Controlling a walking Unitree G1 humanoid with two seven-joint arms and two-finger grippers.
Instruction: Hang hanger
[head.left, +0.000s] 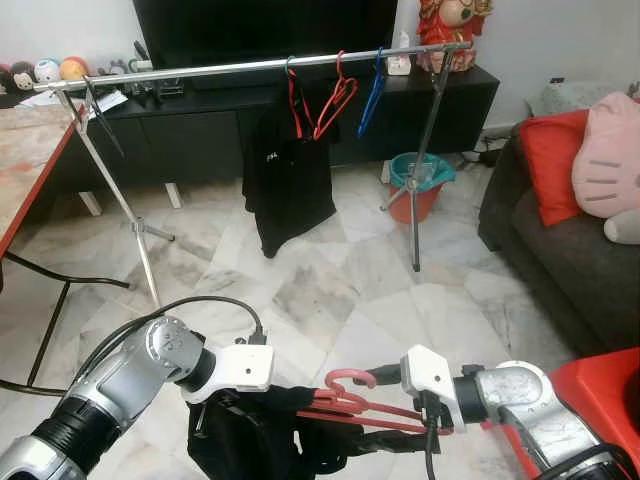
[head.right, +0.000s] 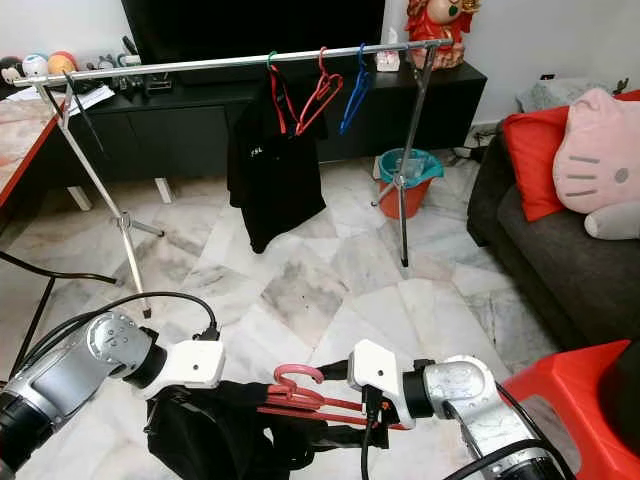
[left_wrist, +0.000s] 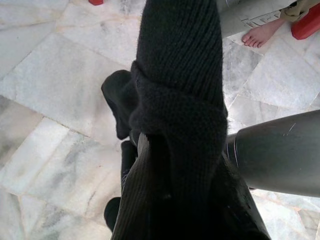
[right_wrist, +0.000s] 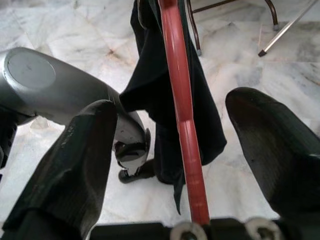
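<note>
On our left, the left gripper (head.left: 215, 405) is buried in the black garment (head.left: 250, 435) and we cannot tell how its fingers stand. Beside it the red hanger (head.left: 365, 405) lies low over the floor, the garment draped on it, with the right gripper (right_wrist: 185, 165) spread wide either side, not clamping. The rail (head.left: 250, 67) stands well ahead, so the hanging is all left to do.

Rack (head.left: 250, 66) stands before TV cabinet (head.left: 300, 120); sofa (head.left: 560, 250) at right, table (head.left: 25, 160) at left.
</note>
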